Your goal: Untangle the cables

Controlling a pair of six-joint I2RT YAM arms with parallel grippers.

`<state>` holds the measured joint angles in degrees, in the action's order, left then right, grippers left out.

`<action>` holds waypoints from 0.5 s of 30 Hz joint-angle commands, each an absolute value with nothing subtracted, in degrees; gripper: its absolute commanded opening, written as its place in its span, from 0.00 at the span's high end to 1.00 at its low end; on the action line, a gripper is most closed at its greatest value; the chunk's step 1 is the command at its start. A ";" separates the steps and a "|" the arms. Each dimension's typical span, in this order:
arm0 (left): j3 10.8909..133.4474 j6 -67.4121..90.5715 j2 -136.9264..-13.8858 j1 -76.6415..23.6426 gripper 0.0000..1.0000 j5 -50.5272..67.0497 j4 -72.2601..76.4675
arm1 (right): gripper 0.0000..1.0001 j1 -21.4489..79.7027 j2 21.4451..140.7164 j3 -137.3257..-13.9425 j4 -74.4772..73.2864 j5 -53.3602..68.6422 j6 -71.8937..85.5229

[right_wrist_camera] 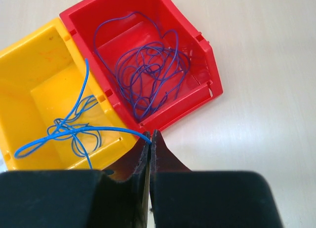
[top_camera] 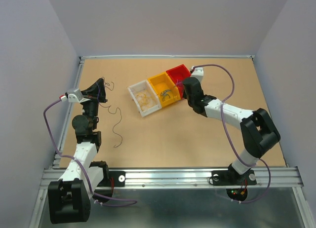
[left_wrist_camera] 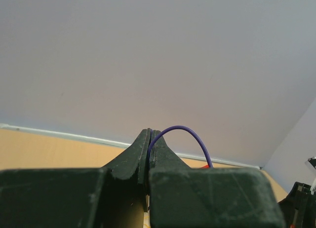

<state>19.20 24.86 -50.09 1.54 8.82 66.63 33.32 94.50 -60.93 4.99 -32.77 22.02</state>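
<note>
While the left gripper (left_wrist_camera: 149, 132) sits raised over the left of the counter (top_camera: 197, 139), fingers pressed together on a purple cable (left_wrist_camera: 185, 128) that arches off to the right, the right gripper (right_wrist_camera: 150, 134) hangs over the bins, also squeezed tight w/ the end of a blue cable (right_wrist_camera: 74, 132) caught at its tips. Rest of that blue cable lies knotted in the yellow bin (right_wrist_camera: 24, 48); a purple tangle (right_wrist_camera: 148, 65) fills the red bin (right_wrist_camera: 207, 55), yellow cables (top_camera: 144, 97) sit in the white bin (top_camera: 134, 90), & the dark curly cable (top_camera: 118, 124) nr the left arm is the purple one hanging from its gripper.

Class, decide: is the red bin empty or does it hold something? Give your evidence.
Not empty: in the right wrist view a tangle of purple cables lies inside the red bin.
</note>
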 commanded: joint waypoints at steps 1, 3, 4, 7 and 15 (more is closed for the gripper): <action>20.30 23.56 -49.92 1.14 1.00 9.41 70.49 | 0.99 34.45 93.69 -61.70 7.91 -37.88 18.72; 20.48 23.55 -50.01 1.05 1.00 9.41 70.58 | 0.99 35.59 95.17 -63.36 8.26 -37.88 16.97; 20.48 23.55 -49.92 1.05 1.00 9.49 70.49 | 1.00 36.12 96.14 -64.07 8.35 -38.32 16.44; 20.30 23.38 -49.66 0.97 1.00 9.49 70.49 | 0.99 39.01 100.17 -67.83 8.35 -42.43 13.46; 20.39 23.12 -49.66 0.70 1.00 9.32 70.40 | 1.00 40.96 110.38 -78.55 5.45 -43.77 8.53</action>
